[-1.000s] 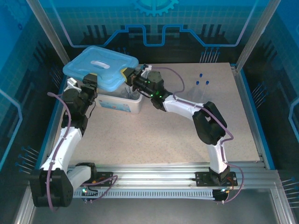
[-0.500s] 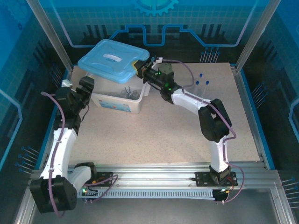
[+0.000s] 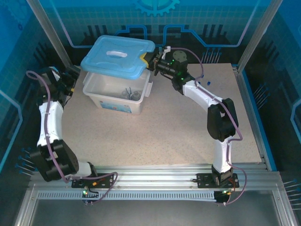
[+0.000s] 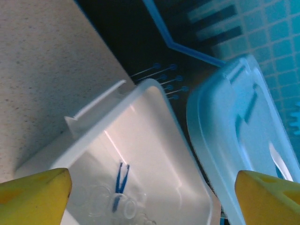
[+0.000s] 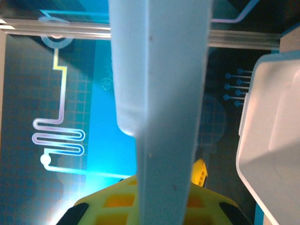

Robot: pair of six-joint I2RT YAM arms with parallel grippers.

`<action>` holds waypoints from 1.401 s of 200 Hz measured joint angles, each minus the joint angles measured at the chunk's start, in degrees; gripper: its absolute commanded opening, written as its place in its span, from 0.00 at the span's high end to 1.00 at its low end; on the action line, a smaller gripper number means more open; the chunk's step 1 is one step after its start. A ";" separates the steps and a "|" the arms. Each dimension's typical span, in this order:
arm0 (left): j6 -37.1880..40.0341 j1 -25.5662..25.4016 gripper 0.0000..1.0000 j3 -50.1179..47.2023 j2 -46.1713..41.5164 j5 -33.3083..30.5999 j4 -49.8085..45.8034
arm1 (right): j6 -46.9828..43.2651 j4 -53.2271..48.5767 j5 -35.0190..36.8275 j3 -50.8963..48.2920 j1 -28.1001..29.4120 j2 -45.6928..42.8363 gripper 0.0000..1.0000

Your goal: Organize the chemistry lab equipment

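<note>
**Lid up in the right jaws, glassware in the open bin ahead of the left jaws**

My right gripper point(image 3: 149, 60) has its jaws clamped on one edge of the light-blue lid point(image 3: 117, 55). The lid reaches out from those jaws and sits raised over the far part of the white bin point(image 3: 117, 106), not touching its rim. In the right wrist view the lid point(image 5: 164, 93) runs edge-on straight out from between the yellow fingers point(image 5: 112, 204), and a corner of the bin point(image 5: 272, 117) lies off to one side of it.

My left gripper point(image 4: 152, 187) has its jaws spread wide, with nothing between them. The open bin point(image 4: 140, 93) lies directly ahead of them. Inside it, the dark-blue tweezers point(image 4: 119, 180) stand in one of the clear beakers point(image 4: 101, 199), which are faint and hard to count. The raised lid point(image 4: 234, 122) hangs beyond the bin's far edge.

From above I see the glassware point(image 3: 128, 92) bunched toward the near wall of the bin, below and in front of the right jaws. The blue-capped tubes point(image 3: 208, 83) stand on the desk point(image 3: 164, 132) behind the right jaws, partly hidden by that arm, well apart from the bin.
</note>
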 measured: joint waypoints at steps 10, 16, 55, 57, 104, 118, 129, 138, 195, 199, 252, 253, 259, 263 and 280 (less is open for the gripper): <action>1.27 0.57 0.15 1.14 1.79 0.37 -1.60 | -0.20 -0.70 -1.44 0.00 0.02 0.00 0.95; 1.64 0.85 0.16 1.64 2.64 0.61 -2.23 | -0.37 -1.09 -2.19 0.00 0.02 0.00 0.95; 4.09 2.60 0.25 4.42 7.17 3.56 -3.93 | -0.44 -1.68 -6.38 0.02 0.07 0.13 0.95; 4.20 2.69 0.25 4.68 7.45 3.87 -4.02 | -0.39 -1.68 -6.49 0.02 0.07 0.15 0.95; 4.33 4.26 0.27 10.51 14.62 7.96 -4.57 | -0.37 -1.60 -7.65 -0.42 0.17 0.70 0.95; 4.33 4.28 0.27 12.22 16.17 8.55 -4.55 | -0.33 -1.01 -7.65 -0.42 0.17 1.31 0.95; 4.31 4.26 0.27 12.94 16.92 8.72 -4.50 | -0.28 -0.59 -7.63 -0.42 0.20 1.99 0.95; 4.33 4.26 0.27 13.33 17.31 8.79 -4.50 | -0.15 -0.46 -7.61 -0.42 0.22 2.54 0.95; 5.35 3.37 0.25 17.00 23.02 8.74 -4.28 | 0.55 -0.33 -7.39 -0.42 1.01 5.49 0.95; 5.46 3.23 0.25 17.18 23.39 8.74 -4.28 | 0.55 -0.35 -7.39 -0.42 1.09 5.62 0.95; 6.58 1.25 0.25 19.21 29.90 8.59 -4.13 | 0.94 0.33 -7.37 -1.22 1.42 6.45 0.95; 6.62 1.20 0.25 19.28 30.03 8.59 -4.13 | 0.94 0.33 -7.39 -1.25 1.42 6.45 0.95; 6.84 0.94 0.25 19.56 30.51 8.59 -4.15 | 0.96 0.39 -7.39 -1.29 1.42 6.54 0.95; 6.95 0.74 0.25 19.78 30.84 8.57 -4.13 | 0.98 0.39 -7.37 -1.33 1.42 6.58 0.95; 7.17 0.00 0.25 20.48 31.82 8.57 -4.09 | 1.03 0.74 -7.39 -1.53 1.40 6.75 0.94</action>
